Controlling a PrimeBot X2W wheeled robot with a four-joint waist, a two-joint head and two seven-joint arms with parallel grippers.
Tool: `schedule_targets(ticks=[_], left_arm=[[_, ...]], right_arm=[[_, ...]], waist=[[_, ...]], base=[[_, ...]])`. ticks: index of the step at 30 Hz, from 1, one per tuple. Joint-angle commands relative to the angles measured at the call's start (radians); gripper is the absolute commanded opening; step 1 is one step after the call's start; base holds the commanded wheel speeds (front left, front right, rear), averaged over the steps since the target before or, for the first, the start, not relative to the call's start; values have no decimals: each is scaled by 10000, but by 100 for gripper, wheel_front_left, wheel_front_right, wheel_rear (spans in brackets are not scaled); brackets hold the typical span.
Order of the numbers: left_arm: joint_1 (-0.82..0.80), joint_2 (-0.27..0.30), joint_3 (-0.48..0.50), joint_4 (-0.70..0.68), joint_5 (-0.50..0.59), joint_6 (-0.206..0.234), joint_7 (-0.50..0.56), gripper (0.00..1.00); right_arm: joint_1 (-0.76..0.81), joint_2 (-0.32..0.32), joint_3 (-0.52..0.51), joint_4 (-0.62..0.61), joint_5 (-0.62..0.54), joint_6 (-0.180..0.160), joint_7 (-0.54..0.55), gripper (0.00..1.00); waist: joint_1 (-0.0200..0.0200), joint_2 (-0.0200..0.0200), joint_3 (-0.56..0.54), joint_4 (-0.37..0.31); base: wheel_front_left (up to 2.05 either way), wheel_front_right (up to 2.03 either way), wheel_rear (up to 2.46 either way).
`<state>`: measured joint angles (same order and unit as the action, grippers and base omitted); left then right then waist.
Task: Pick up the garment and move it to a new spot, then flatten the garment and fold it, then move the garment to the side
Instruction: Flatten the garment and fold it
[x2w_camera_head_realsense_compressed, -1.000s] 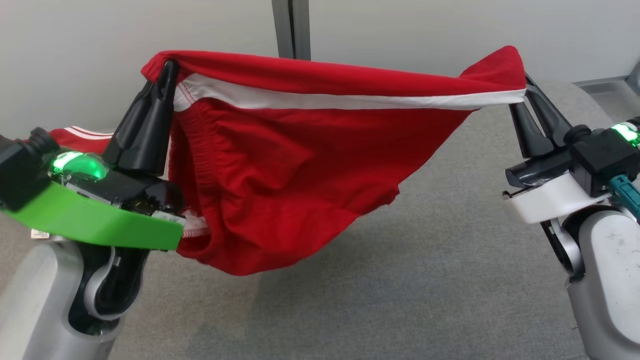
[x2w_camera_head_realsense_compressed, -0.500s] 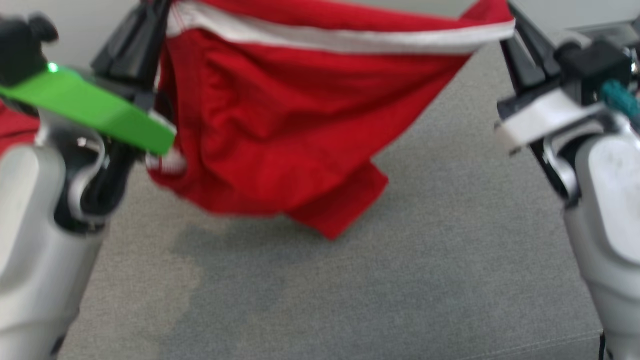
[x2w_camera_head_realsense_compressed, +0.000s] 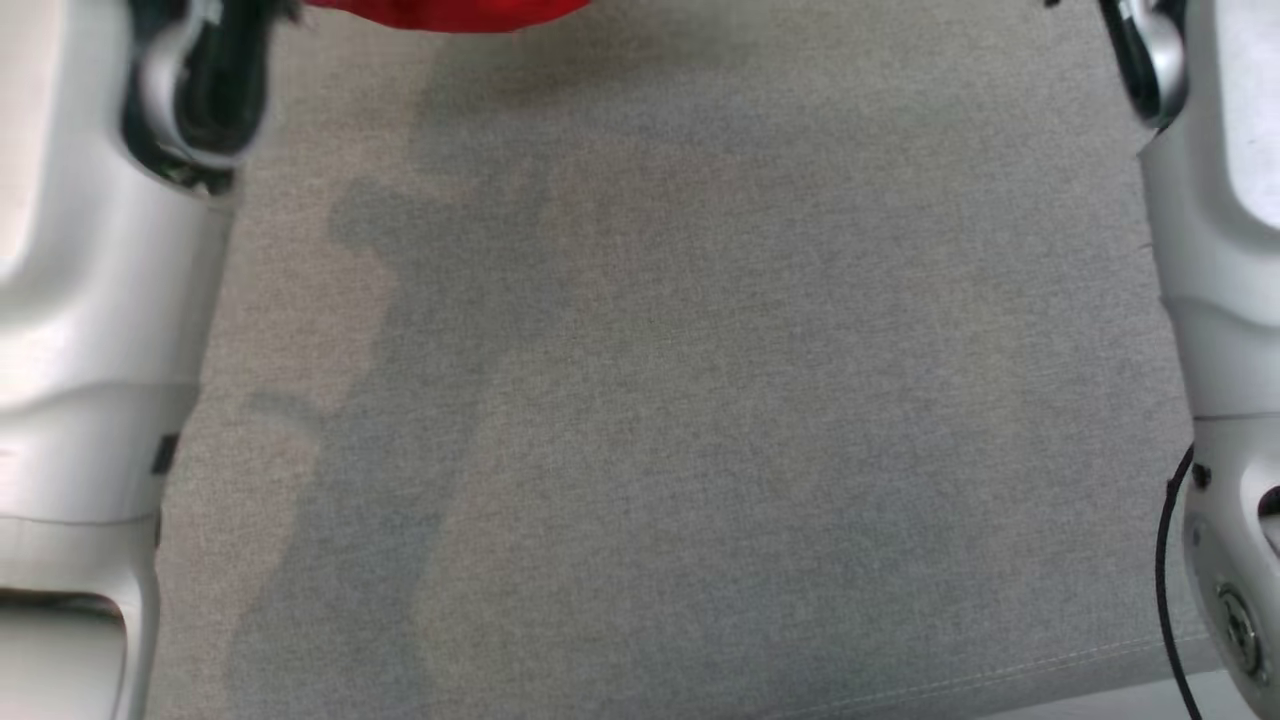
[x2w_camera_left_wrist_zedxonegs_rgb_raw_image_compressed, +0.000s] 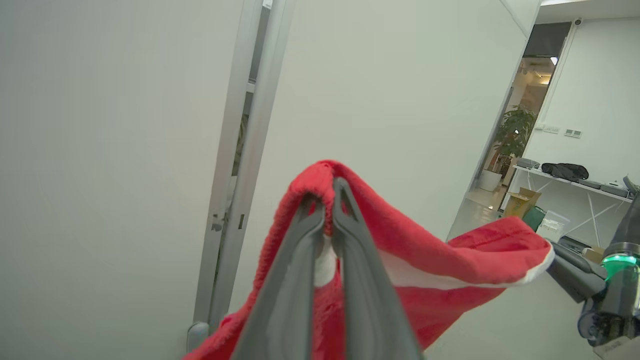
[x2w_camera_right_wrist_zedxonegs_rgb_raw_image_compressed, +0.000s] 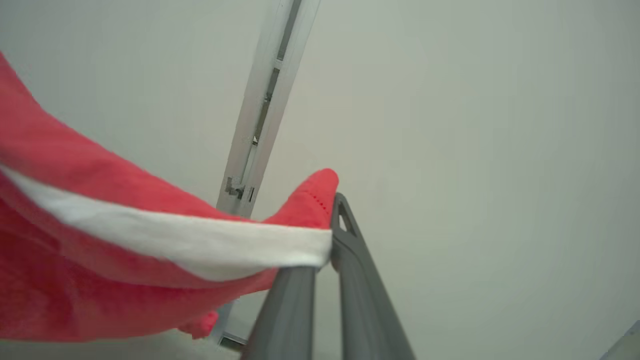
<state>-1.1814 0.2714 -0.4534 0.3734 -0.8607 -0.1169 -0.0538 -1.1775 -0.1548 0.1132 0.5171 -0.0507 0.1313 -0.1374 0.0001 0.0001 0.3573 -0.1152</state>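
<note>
Red fabric garment (x2w_camera_left_wrist_zedxonegs_rgb_raw_image_compressed: 450, 260) with a white stripe hangs stretched in the air between the robot's two arms, in front of pale wall panels (x2w_camera_left_wrist_zedxonegs_rgb_raw_image_compressed: 100, 150) joined by an upright metal post (x2w_camera_left_wrist_zedxonegs_rgb_raw_image_compressed: 235, 165). The left gripper (x2w_camera_left_wrist_zedxonegs_rgb_raw_image_compressed: 328, 195), its two long dark fingers pressed together, pinches one bunched corner of the cloth, which folds over the fingertips; a scrap of white trim shows between the fingers lower down. The right gripper (x2w_camera_right_wrist_zedxonegs_rgb_raw_image_compressed: 334, 220), likewise closed, pinches the opposite corner right at the end of the white stripe, and the cloth sags away from it in a loose red fold.

From the head view, the garment's lowest edge shows at the top of the picture, above a grey woven-fabric surface (x2w_camera_head_realsense_compressed: 700, 400) crossed by soft shadows. Pale grey forearms (x2w_camera_head_realsense_compressed: 90, 300) stand at either side of it, and a thin black cable (x2w_camera_head_realsense_compressed: 1165, 560) runs along the right one.

Beyond the left gripper, a green light (x2w_camera_left_wrist_zedxonegs_rgb_raw_image_compressed: 617, 261) glows on the right arm's wrist. Behind it an open doorway gives onto a bright room with a potted plant (x2w_camera_left_wrist_zedxonegs_rgb_raw_image_compressed: 512, 135), a white table (x2w_camera_left_wrist_zedxonegs_rgb_raw_image_compressed: 575, 182) and a cardboard box (x2w_camera_left_wrist_zedxonegs_rgb_raw_image_compressed: 520, 202), whose markings are too small to read.
</note>
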Motion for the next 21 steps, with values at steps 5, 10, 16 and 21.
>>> schedule_targets(ticks=[5,10,16,21], left_arm=[[1537,55,-632,402,-500,-145,-156,0],[3194,248,-1384,-1,-1026,-141,-492,0],[5033,562,-2052,-772,-1560,-146,-914,0],[6451,889,-2499,-1308,-1496,-51,-1045,0]], right_arm=[[1058,189,-147,1022,-363,-12,-409,0],[2349,229,-312,1566,-421,-11,-749,0],[3993,323,-305,1393,-147,-11,-1079,0],[5285,395,-277,803,60,-11,-1186,0]], waist=[[-1,-1,253,86],[-1,-1,171,130],[-1,-1,-213,173],[-1,-1,-676,206]], base=[[0,0,0],[0,0,0],[0,0,0],[0,0,0]])
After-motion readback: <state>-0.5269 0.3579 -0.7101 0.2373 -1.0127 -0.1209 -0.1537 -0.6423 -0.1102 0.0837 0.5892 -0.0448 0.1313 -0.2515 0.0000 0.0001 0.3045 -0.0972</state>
